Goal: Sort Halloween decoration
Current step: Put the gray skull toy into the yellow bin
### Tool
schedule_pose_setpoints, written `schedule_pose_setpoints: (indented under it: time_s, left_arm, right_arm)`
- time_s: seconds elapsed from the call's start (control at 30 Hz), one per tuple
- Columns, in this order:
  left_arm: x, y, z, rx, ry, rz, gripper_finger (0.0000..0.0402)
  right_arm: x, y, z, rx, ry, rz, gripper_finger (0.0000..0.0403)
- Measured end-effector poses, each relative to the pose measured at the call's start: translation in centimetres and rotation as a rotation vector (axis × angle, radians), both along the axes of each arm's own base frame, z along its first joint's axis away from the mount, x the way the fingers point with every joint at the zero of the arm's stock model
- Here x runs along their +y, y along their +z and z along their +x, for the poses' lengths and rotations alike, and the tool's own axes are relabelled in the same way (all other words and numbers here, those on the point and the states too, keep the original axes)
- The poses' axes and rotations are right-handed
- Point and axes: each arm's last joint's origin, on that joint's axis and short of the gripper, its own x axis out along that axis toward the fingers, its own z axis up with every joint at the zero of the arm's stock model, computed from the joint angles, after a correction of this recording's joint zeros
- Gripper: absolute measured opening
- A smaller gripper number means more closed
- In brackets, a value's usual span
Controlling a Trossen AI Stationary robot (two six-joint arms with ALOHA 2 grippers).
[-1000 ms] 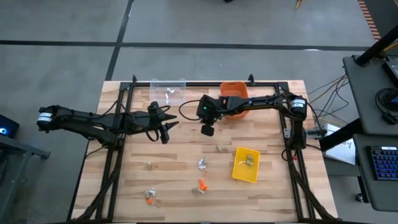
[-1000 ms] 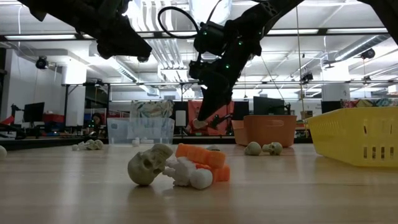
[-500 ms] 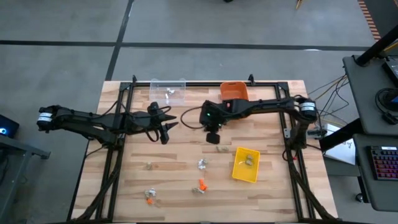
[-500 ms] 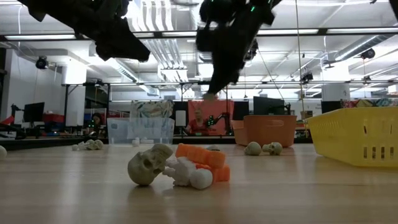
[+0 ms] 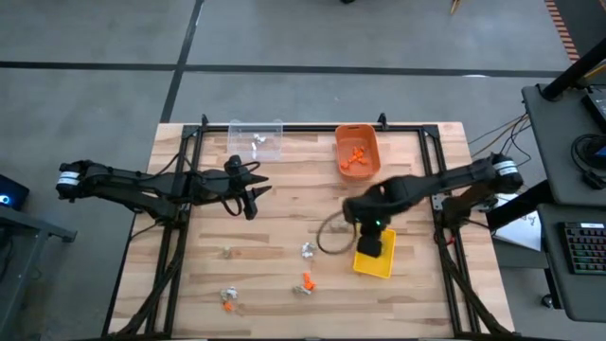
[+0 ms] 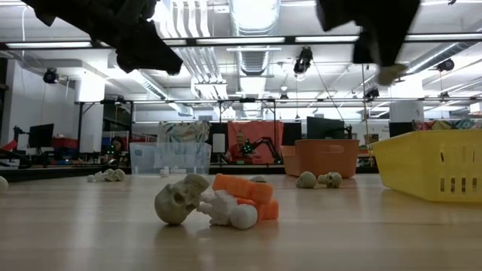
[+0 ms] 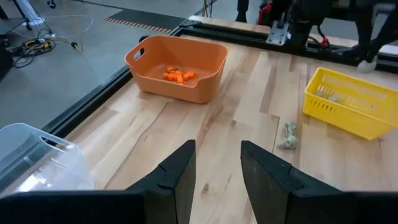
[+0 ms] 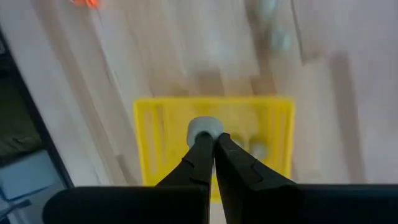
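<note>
Over open wood left of centre the left gripper (image 5: 252,195) hangs part-open and empty, tiny trinkets (image 5: 305,281) scattered toward the table's near edge, while the right gripper (image 8: 210,138), pinching a small tan-grey trinket (image 8: 204,129), has swung from over the middle of the table to above the yellow slotted plastic bin (image 5: 375,254).

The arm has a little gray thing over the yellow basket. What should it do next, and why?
Probably open its fingers and drop it. The right gripper pinches a tan-grey trinket directly above the yellow bin, where similar pieces already lie.
</note>
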Motion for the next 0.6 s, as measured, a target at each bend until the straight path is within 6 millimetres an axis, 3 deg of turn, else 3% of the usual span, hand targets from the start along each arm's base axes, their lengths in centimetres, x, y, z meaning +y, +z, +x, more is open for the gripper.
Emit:
schedule_pose_setpoints:
  time_s: [0.17, 0.37, 0.6]
  left_arm:
    - [0.0, 0.1, 0.0, -0.012, 0.001, -0.004, 0.011]
    - [0.0, 0.1, 0.0, -0.019, 0.008, -0.019, 0.011]
    - [0.0, 0.1, 0.0, -0.023, 0.013, -0.032, 0.011]
  right_arm:
    - [1.4, -2.5, -1.6, 0.113, -0.051, -0.012, 0.0008]
    - [1.2, -5.0, -2.4, 0.155, -0.098, -0.097, 0.0011]
    - [0.5, -6.1, -2.2, 0.132, -0.112, -0.093, 0.0065]
